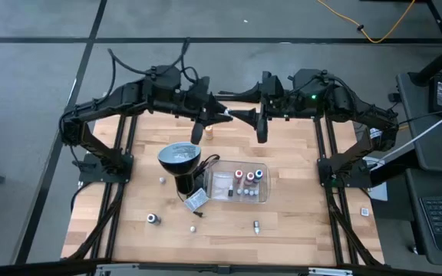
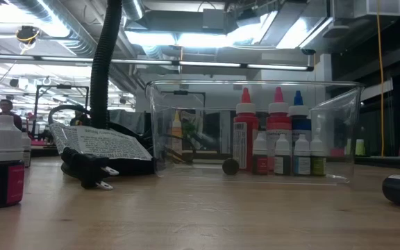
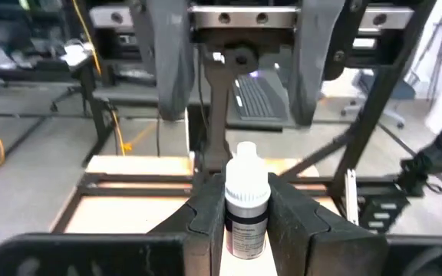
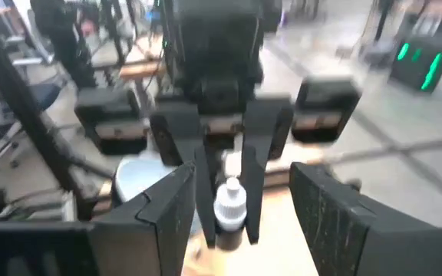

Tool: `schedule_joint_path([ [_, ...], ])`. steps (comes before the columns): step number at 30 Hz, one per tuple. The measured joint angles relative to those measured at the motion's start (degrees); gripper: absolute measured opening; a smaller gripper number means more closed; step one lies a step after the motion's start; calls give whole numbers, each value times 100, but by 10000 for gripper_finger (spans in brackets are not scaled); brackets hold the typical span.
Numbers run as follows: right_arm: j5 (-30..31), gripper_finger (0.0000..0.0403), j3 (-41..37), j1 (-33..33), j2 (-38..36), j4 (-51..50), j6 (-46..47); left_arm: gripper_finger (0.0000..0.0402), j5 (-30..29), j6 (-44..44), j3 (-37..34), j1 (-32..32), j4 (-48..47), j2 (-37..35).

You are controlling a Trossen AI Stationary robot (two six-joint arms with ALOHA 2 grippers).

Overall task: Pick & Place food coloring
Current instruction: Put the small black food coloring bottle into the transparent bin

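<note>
Nearest the front edge of the wooden desk (image 1: pixel 298 230), a few loose food coloring bottles (image 1: pixel 153 219) lie scattered, one toward the left front, one small one near the middle front. Just behind them, at the desk's centre, a clear plastic tray (image 1: pixel 262 193) holds more tiny bottles, three taller ones with red and blue caps (image 2: pixel 278 98) standing behind a row of shorter white-capped ones. Beside the tray's left end stands a black lamp (image 1: pixel 179 159) with a round silvery head, and a folded printed tag (image 2: pixel 96 144) with a plug lies by it.

Farther back, over the rear edge of the desk, both arms meet in mid-air, tips facing each other. The left gripper (image 3: pixel 247 222) is pinching a small white-capped bottle (image 3: pixel 245 198) upright between its pressed-in fingers (image 3: pixel 202 222), cap poking up above them. The right gripper (image 4: pixel 240 215) faces it with its fingers (image 4: pixel 163 211) spread, standing on either side of that same bottle without touching it.
</note>
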Motion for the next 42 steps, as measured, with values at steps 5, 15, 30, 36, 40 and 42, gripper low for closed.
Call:
schedule_joint_path([
  [5, -394, 210, -7, -65, 9, -586, 358, 70, 42, -15, 0, -55, -218, 134],
  [15, -716, 210, -2, -63, 101, -1032, 611, 70, 206, -57, -4, -74, -637, 334],
  [30, -857, 210, -9, -63, 398, -1263, 612, 70, 273, -57, -3, -100, -1042, 332],
  [36, -895, 210, -9, -63, 398, -1278, 638, 70, 275, -57, -2, -100, -1115, 332],
  [40, -895, 201, -8, -63, 398, -1278, 644, 70, 207, -57, -1, -100, -1208, 332],
  [42, -895, 190, -9, -63, 398, -1278, 642, 70, 206, -57, 0, -100, -1213, 332],
])
